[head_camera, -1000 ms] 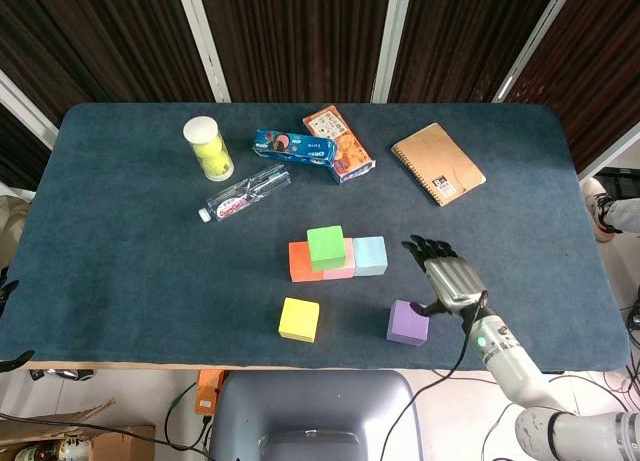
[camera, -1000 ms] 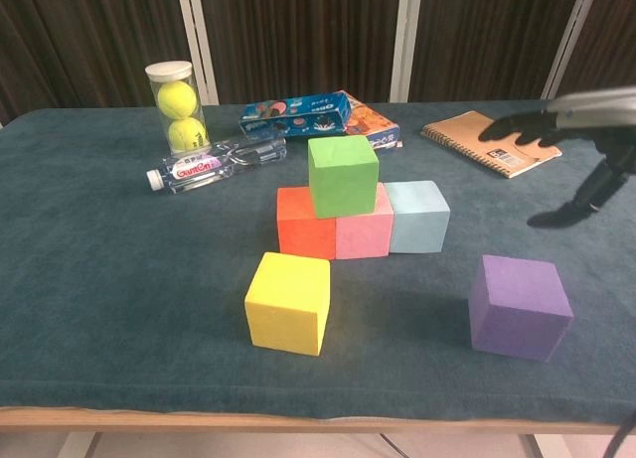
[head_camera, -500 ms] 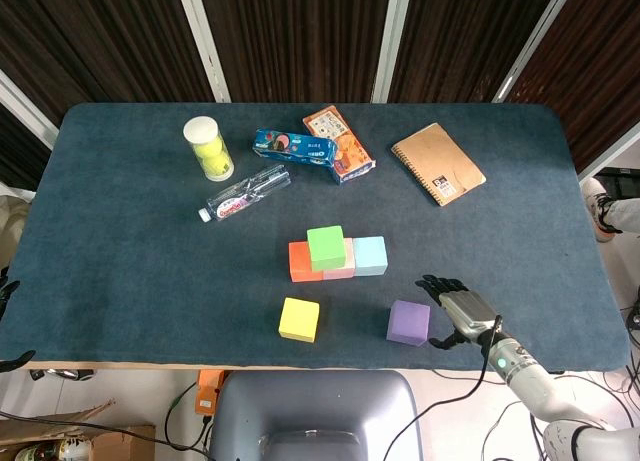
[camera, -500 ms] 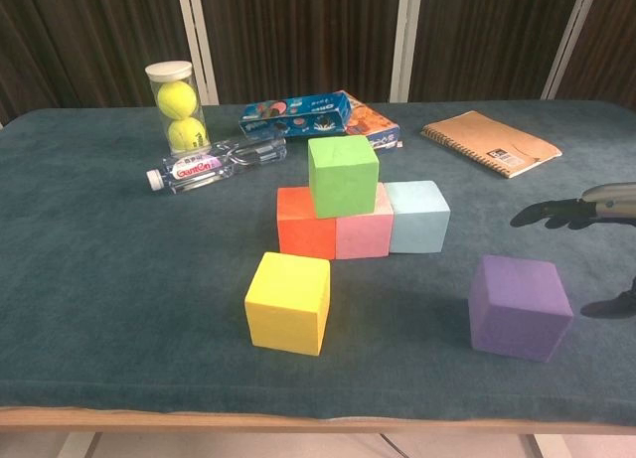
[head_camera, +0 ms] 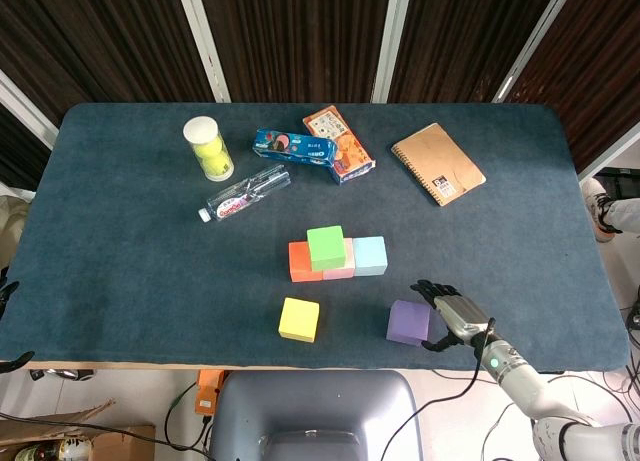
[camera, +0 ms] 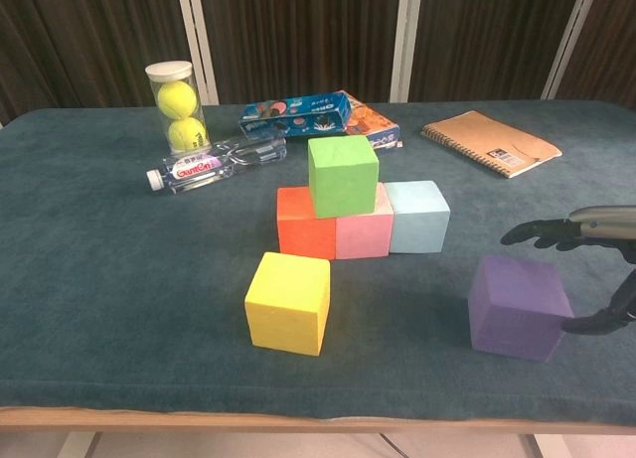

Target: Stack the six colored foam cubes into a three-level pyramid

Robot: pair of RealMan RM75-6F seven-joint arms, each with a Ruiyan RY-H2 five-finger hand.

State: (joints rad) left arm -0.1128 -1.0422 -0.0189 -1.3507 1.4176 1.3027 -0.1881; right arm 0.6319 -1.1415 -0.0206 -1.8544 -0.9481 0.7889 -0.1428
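An orange cube point(head_camera: 299, 262), a pink cube point(head_camera: 338, 271) and a light blue cube point(head_camera: 370, 255) stand in a row mid-table. A green cube point(head_camera: 325, 247) sits on top, over the orange and pink ones point(camera: 343, 175). The yellow cube point(head_camera: 299, 319) and the purple cube point(head_camera: 407, 322) stand alone near the front edge. My right hand point(head_camera: 450, 311) is low beside the purple cube's point(camera: 517, 307) right side, fingers point(camera: 537, 232) spread above its far corner and thumb by its right face, not holding it. Only dark slivers of my left hand point(head_camera: 5, 284) show at the left edge.
At the back of the table point(head_camera: 120, 241) stand a tube of tennis balls point(head_camera: 208, 148), a lying water bottle point(head_camera: 245, 194), a blue box point(head_camera: 292, 146), an orange snack box point(head_camera: 338, 143) and a spiral notebook point(head_camera: 437, 163).
My right hand has come down from above the table toward the front edge, then shifted left until it is against the purple cube's right side. The cubes have not moved.
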